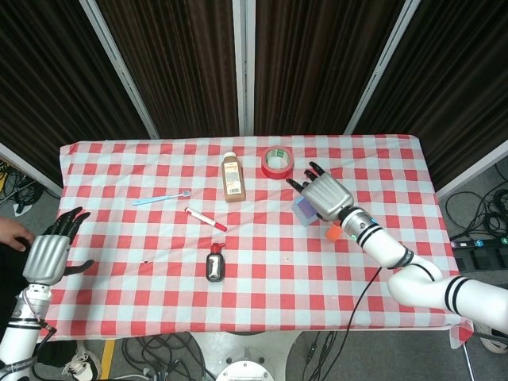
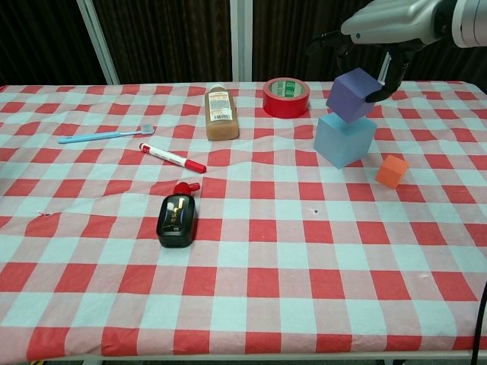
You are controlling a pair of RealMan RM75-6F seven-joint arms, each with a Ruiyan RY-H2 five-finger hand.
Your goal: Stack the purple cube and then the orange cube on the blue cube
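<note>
My right hand (image 2: 392, 21) grips the purple cube (image 2: 351, 94) from above, near the back right of the table. The cube is tilted and hangs right over the top of the light blue cube (image 2: 344, 140); whether the two touch I cannot tell. In the head view my right hand (image 1: 325, 194) covers part of both cubes. The small orange cube (image 2: 392, 171) lies on the cloth just right of and in front of the blue cube, also seen as the orange cube (image 1: 333, 233). My left hand (image 1: 49, 255) hovers open past the table's left edge, holding nothing.
On the red-checked tablecloth (image 2: 251, 296) lie a red tape roll (image 2: 286, 97), a brown bottle (image 2: 220, 114), a red-capped marker (image 2: 172, 158), a blue toothbrush (image 2: 105, 135) and a black bottle (image 2: 176, 217). A person's hand (image 1: 9, 232) shows at the left edge.
</note>
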